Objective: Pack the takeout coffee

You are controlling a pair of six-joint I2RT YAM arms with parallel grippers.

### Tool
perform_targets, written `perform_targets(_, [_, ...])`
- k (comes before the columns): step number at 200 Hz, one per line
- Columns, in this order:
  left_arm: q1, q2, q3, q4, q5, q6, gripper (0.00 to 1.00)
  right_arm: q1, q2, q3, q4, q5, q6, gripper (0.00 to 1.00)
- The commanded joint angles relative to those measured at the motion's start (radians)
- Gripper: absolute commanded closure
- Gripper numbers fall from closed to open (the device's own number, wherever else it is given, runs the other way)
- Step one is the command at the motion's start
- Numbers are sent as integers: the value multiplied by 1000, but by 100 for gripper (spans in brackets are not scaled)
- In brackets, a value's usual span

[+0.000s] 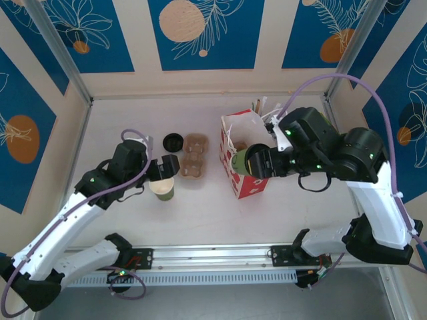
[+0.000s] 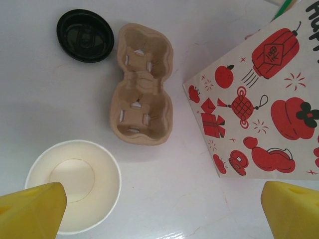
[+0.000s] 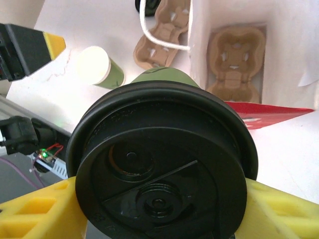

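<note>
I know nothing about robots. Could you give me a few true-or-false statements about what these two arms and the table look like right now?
1. The right gripper holds the takeout coffee, a green cup with a black lid. True.
2. The left gripper is clamped on the lidless cup. False: it is open and holds nothing.
3. A loose black lid lies on the table near the cardboard carrier. True.
4. The bag is empty inside. False: a second carrier lies at its bottom.

On the red-and-white bag [image 2: 259, 99], black letters are cut off by the frame edge — only "HAP" is made out; nothing else is legible.
</note>
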Motion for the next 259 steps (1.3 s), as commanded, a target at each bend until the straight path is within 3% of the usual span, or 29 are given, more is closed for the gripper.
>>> perform_targets(1, [-29, 24, 37, 52, 15, -5, 0, -27, -23, 24, -105, 11, -30, 35])
perform_targets(83, [-110, 121, 71, 97, 11, 7, 0, -134, -15, 26, -119, 16, -73, 35])
perform_targets(169, [-118, 171, 98, 106, 47, 94, 0, -211, 68, 28, -88, 38, -94, 35])
perform_targets(259, [-118, 108, 105, 45, 41, 180, 0, -272, 219, 27, -61, 28, -111, 35])
